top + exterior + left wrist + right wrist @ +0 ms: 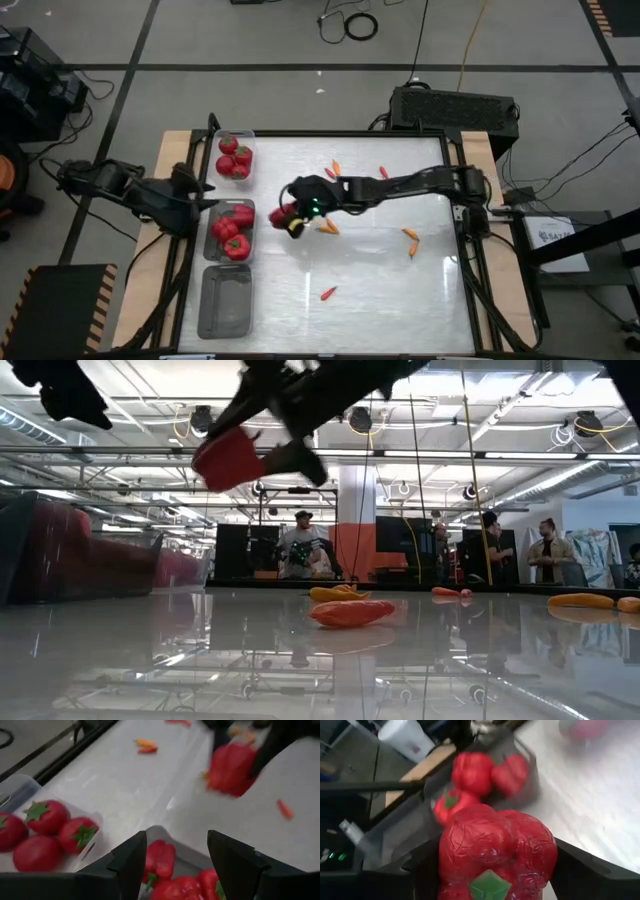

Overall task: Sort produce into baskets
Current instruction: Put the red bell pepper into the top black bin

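My right gripper is shut on a red bell pepper just right of the middle tray, which holds several red peppers. The far tray holds red tomatoes. The near tray holds nothing. My left gripper is open and empty at the middle tray's left side, its fingers standing over the peppers. Small orange and red chili peppers lie scattered on the table. My right gripper pinches the bell pepper's two opposite sides between its two fingers, with the green stem turned back toward the wrist. The fingers come from the table's right, slanting down. The pepper is lifted clear of the table.
Chili peppers lie at the far middle, beside my right gripper and near the front; several show in the low view. People stand in the room beyond the table. The table's right half is mostly bare.
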Controlling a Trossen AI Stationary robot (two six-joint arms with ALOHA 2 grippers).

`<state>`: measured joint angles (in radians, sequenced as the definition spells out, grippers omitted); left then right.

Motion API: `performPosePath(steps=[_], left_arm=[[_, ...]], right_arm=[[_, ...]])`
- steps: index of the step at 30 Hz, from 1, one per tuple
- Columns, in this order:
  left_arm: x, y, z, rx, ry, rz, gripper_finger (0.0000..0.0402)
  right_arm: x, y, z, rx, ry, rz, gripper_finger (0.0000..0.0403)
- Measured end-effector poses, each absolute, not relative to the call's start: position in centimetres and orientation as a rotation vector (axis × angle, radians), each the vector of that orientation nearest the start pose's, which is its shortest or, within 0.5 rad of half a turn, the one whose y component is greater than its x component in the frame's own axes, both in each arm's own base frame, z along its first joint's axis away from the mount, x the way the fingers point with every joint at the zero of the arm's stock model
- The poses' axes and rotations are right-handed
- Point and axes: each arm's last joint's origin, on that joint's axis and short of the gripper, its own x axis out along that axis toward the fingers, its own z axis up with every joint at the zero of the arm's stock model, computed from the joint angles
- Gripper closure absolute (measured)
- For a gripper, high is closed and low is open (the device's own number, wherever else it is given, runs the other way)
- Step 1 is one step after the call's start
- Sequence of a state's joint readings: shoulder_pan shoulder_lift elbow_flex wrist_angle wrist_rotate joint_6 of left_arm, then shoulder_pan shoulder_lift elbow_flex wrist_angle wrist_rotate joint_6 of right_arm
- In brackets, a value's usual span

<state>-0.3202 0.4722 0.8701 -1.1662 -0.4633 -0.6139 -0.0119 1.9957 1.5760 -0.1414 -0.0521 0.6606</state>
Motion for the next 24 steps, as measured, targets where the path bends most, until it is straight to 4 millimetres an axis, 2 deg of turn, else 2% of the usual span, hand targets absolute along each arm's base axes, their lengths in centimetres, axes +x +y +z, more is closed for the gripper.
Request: performPosePath(steps=[6,12,17,24], left_arm=[[3.6,0.2,31.5,-0.313,0.504,0.292,0.0185],[2.7,0.5,31.5,-0.336,0.462,0.292,0.0185],[2.7,0.6,31.5,-0.343,0.442,0.336,0.0185],[2.7,0.7,31.5,-0.365,0.431,0.361,0.0185]], right_arm=[[51.0,-1.9,23.2,0.586,0.471,-0.125,0.0117],[55.4,-3.2,23.3,0.5,0.374,-0.093,0.0116],[57.6,-4.4,22.7,0.461,0.315,-0.074,0.0115],[59.2,-4.5,19.5,0.41,0.307,-0.059,0.0115]])
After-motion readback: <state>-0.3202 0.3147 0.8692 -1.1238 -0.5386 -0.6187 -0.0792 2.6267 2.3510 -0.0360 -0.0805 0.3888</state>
